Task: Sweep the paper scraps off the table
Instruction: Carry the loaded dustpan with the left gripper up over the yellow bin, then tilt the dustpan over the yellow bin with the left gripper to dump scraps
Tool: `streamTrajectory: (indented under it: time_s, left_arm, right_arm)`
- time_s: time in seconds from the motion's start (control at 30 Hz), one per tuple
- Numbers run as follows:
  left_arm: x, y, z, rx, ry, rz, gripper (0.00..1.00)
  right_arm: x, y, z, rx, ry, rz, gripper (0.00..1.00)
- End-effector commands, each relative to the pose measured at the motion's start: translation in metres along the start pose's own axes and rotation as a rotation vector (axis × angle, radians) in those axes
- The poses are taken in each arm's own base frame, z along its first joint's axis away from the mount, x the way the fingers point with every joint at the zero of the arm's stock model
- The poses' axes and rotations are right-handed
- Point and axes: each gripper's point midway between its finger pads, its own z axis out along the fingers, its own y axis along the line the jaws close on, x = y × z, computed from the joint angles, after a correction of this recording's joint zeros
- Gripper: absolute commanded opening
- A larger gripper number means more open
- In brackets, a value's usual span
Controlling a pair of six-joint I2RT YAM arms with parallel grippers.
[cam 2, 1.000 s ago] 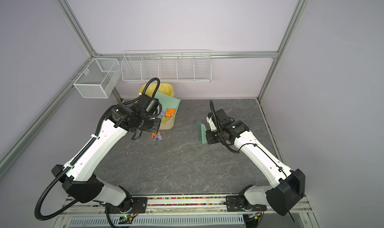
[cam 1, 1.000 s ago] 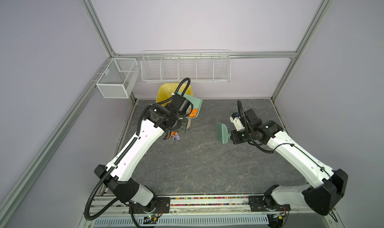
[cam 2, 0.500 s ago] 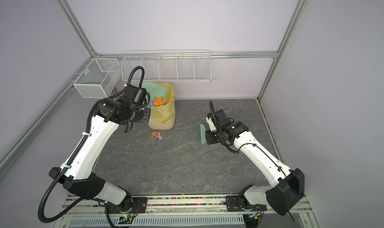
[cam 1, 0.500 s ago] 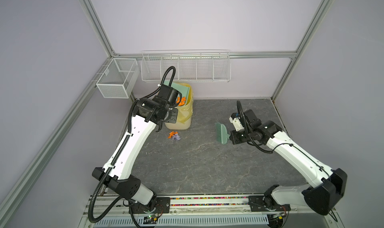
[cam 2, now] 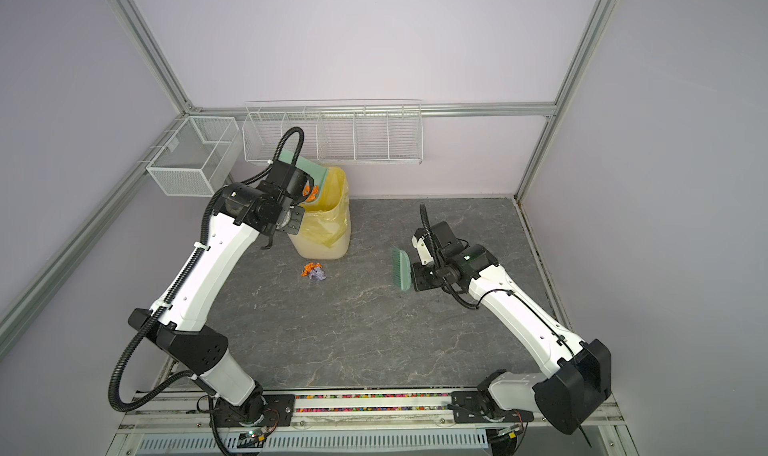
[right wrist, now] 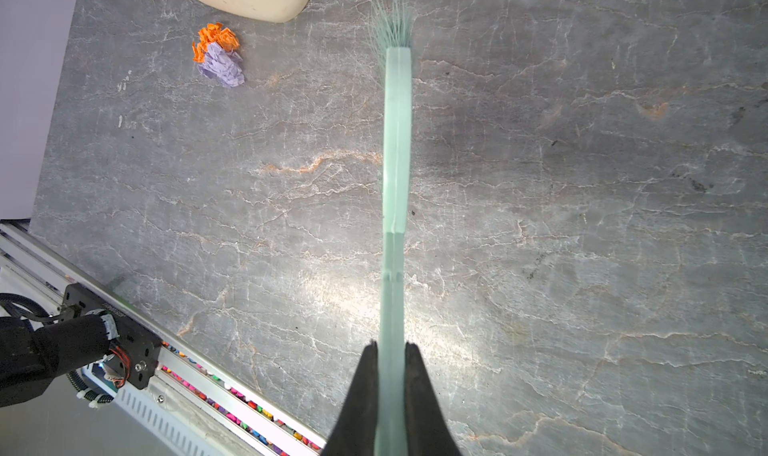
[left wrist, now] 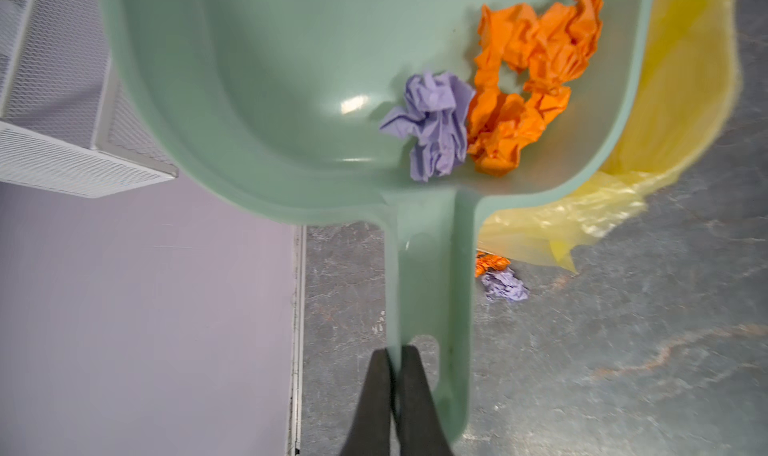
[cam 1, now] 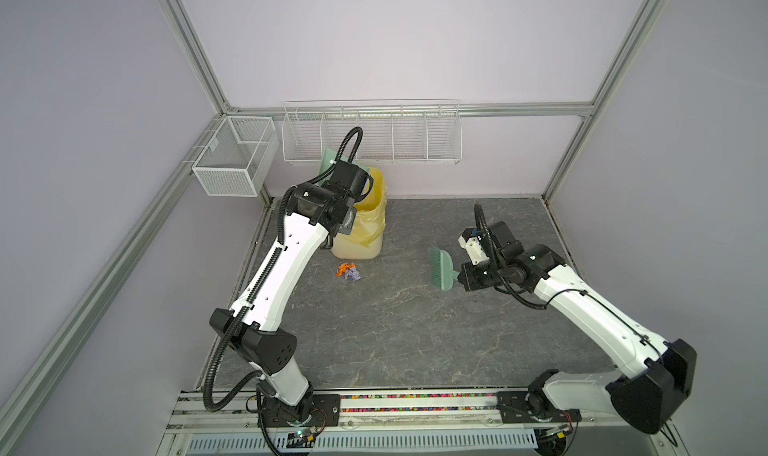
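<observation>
My left gripper [left wrist: 395, 352] is shut on the handle of a green dustpan [left wrist: 270, 100]. I hold the dustpan tilted above the yellow-lined bin [cam 1: 361, 233] at the back left. Inside the pan lie orange paper scraps [left wrist: 528, 88] and a lavender one [left wrist: 436, 125]. An orange and a lavender wad of paper scraps [cam 1: 349, 271] lie together on the table [cam 1: 395, 329] just in front of the bin. My right gripper [right wrist: 391, 346] is shut on the handle of a green brush [right wrist: 397, 142], held right of the scraps with its bristles off the table.
A mesh basket [cam 1: 235, 159] hangs on the left rail and a long wire rack [cam 1: 374, 134] on the back wall, just above the dustpan. The bin's yellow liner [left wrist: 665, 121] drapes over its rim. Aluminium rails frame the table.
My left arm has lifted the dustpan up and back to the left, from beside the bin to above its mouth. The right arm and brush have barely moved.
</observation>
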Motion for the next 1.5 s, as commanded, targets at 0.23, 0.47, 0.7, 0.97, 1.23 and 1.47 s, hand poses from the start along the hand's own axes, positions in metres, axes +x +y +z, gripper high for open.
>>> streamTrajectory:
  time_s: [0.23,0.47,0.7,0.97,1.23,1.47]
  left_arm:
    - [-0.020,0.041,0.017,-0.363,-0.009,0.128,0.00]
    - [-0.029,0.054,0.021,-0.709,0.004,0.295,0.00]
    - [-0.030,0.032,0.026,-0.817,0.025,0.448,0.00]
    - [-0.027,0.026,0.030,-0.852,0.050,0.520,0.00]
    - [-0.029,0.017,0.032,-0.823,0.053,0.570,0.00]
    - [-0.029,0.012,0.029,-0.680,0.018,0.479,0.00]
  right_arm:
    - [-0.004,0.002,-0.002,-0.021,-0.031,-0.002,0.07]
    - [0.001,0.001,-0.003,-0.024,-0.037,0.008,0.07]
    - [0.000,-0.001,-0.003,-0.016,-0.050,-0.001,0.07]
    - [0.005,0.000,0.002,-0.035,-0.045,0.004,0.07]
    - [0.006,-0.001,-0.007,-0.035,-0.073,0.001,0.07]
    - [0.005,0.000,-0.004,-0.042,-0.064,-0.003,0.07]
